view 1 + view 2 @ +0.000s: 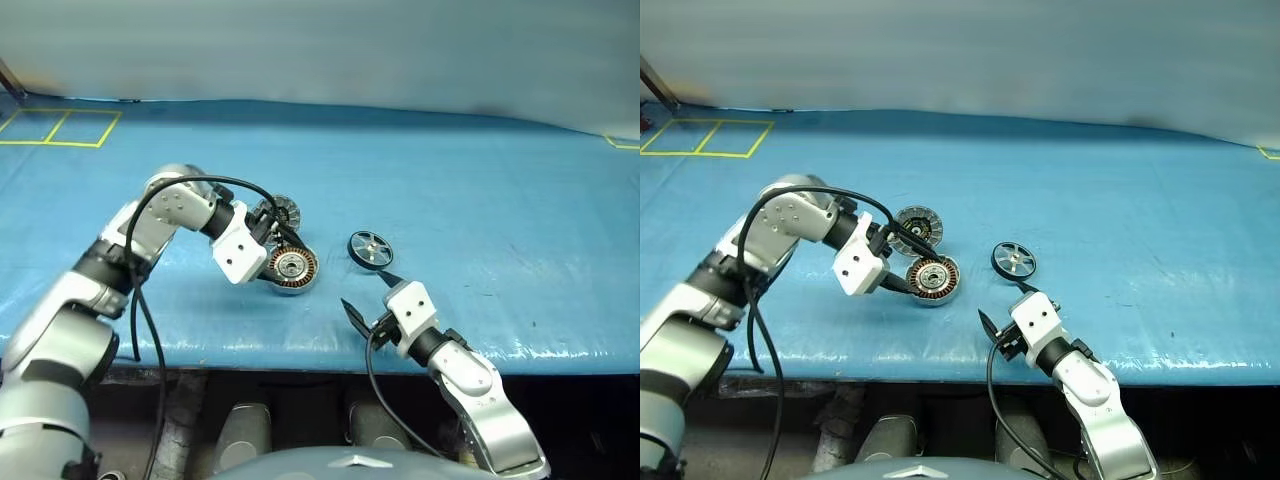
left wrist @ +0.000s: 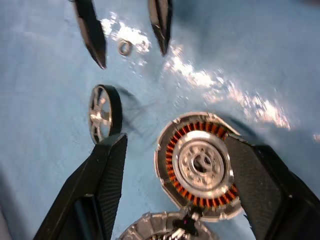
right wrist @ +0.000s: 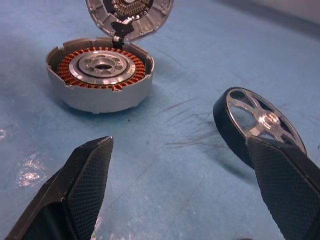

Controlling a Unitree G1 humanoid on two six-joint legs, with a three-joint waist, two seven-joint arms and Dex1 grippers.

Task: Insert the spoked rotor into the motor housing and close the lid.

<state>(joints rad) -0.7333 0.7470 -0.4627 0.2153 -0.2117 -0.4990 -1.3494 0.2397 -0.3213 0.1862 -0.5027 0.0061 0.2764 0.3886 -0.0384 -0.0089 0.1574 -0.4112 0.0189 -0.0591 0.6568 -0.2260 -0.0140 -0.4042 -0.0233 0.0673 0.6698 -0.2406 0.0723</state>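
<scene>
Blue sheeting covers the table under my arms. Nearest me, my right gripper hangs spread wide and empty, just short of the rotor, which rests on the sheet apart from the housing. Beside that, my left gripper is at the housing with fingers parted, gripping nothing. Behind the housing the lid stands swung open on its hinge, copper windings exposed. So the housing looks ready, but I judge both steps remain: seat the rotor, then shut the lid.
</scene>
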